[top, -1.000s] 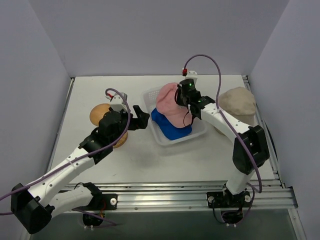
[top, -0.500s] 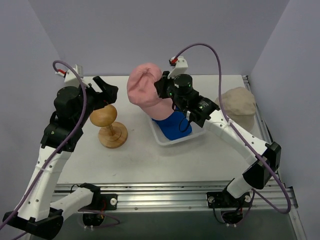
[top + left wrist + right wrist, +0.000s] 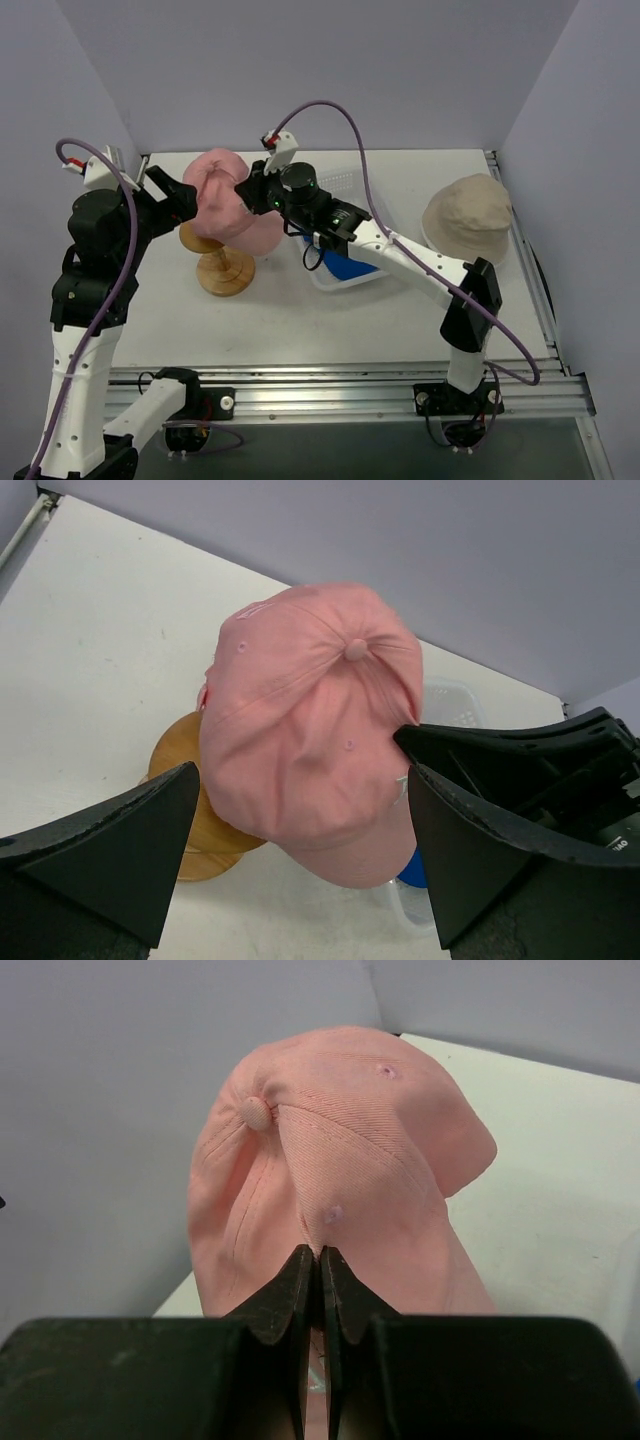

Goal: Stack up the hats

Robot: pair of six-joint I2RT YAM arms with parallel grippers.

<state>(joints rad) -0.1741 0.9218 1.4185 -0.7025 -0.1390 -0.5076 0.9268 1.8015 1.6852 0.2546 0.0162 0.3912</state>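
Right pincer, clamped shut on a fold of the pink cap, has carried it from the basket to over the wooden dome stand. Left pincer gapes wide, holding nothing, flanking the cap. Blue cap remains in the basket; lowering likely follows.

Right arm stretched out long from its base, forearm running on a diagonal toward the far left. Right claw has its fingers pressed together with a fold of the pink cap pinched at their tips, the crown hanging just ahead of the claw. Left arm reared up steeply from its base, upper links near vertical, wrist bent over toward the right; left claw spread wide and gripping nothing, just left of the right claw and facing it, the cap between the two.
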